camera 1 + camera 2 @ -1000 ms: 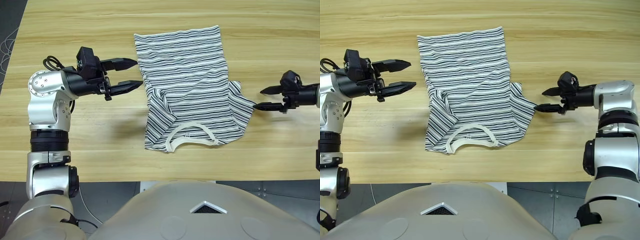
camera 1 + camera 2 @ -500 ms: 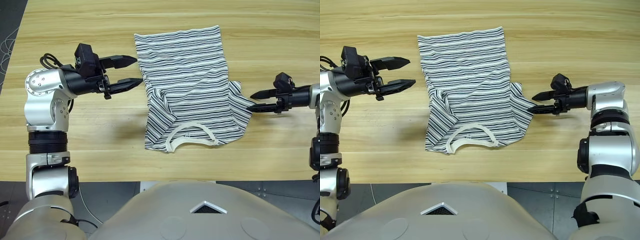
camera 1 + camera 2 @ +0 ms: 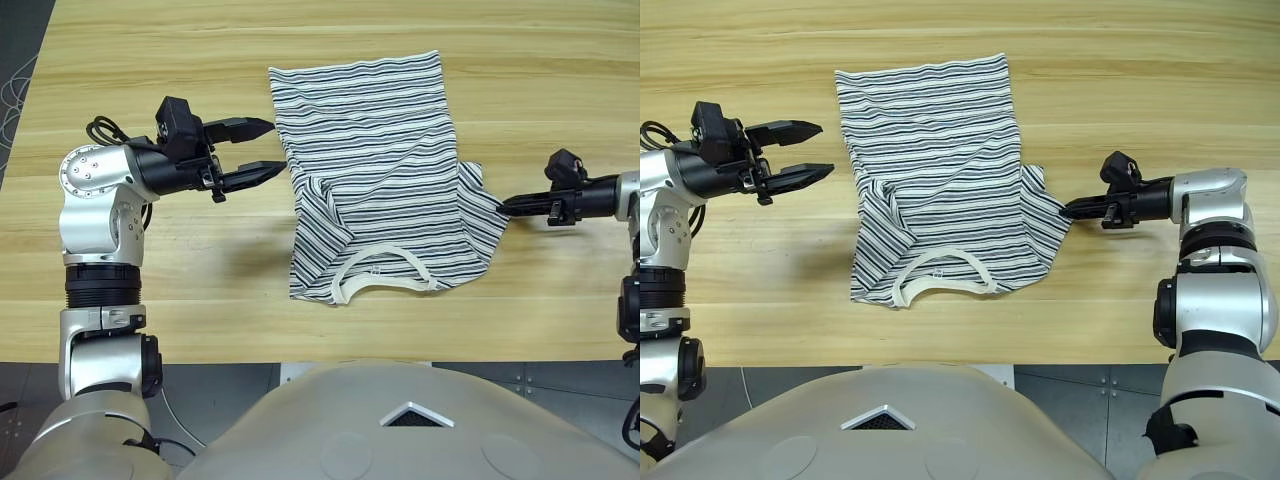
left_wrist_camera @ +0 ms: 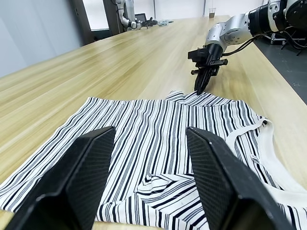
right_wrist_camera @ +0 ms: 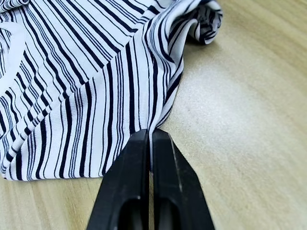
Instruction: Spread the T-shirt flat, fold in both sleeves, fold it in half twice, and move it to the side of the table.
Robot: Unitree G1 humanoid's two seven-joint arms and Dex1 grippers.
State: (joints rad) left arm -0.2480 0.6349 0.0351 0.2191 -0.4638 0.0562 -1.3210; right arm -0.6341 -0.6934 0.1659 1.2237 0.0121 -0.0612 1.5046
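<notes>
The black-and-white striped T-shirt [image 3: 380, 170] lay rumpled on the pale wooden counter [image 3: 200, 60], its cream collar nearest the robot. The right gripper [image 3: 503, 205] was pinched shut on the T-shirt's right sleeve edge. The left gripper [image 3: 270, 146] hung wide open just beside the T-shirt's left edge. The cloth looked light, limp and prone to bunching, so hems and sleeve edges seemed the surest holds.

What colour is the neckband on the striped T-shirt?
Plain off-white neckband on the black-and-white striped T-shirt, clearest in the left eye view.
</notes>
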